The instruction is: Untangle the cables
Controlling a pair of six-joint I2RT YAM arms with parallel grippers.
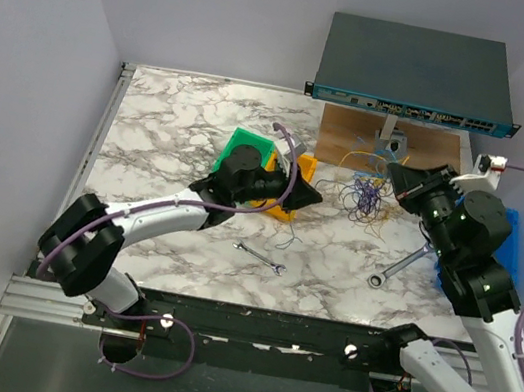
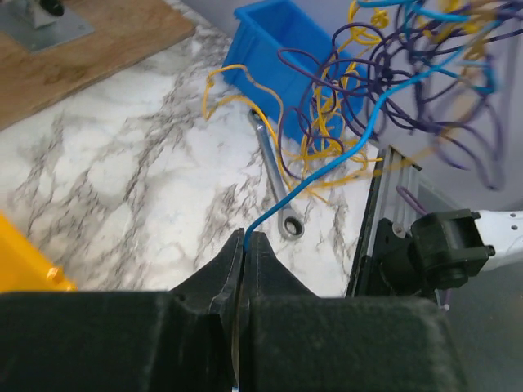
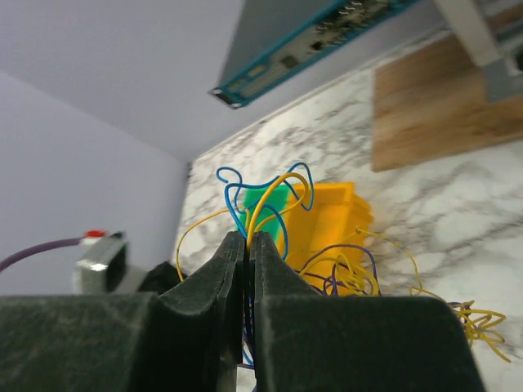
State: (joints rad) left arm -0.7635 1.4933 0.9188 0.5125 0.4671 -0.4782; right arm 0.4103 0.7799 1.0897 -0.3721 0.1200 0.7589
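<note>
The table top is showing a smooth, marble-patterned surface with a faint sheen. The board is looking like bare, matt wood with a fine grain. The blue bin and the yellow bin are looking like smooth moulded plastic, slightly glossy. The wrench is gleaming as polished metal. The cables are showing thin, smooth plastic coats in yellow, blue and purple. The left gripper and the right gripper are showing matt black plastic with a finely grainy skin. The switch is wearing dull, dark grey painted metal, and the rail is looking like brushed aluminium.
</note>
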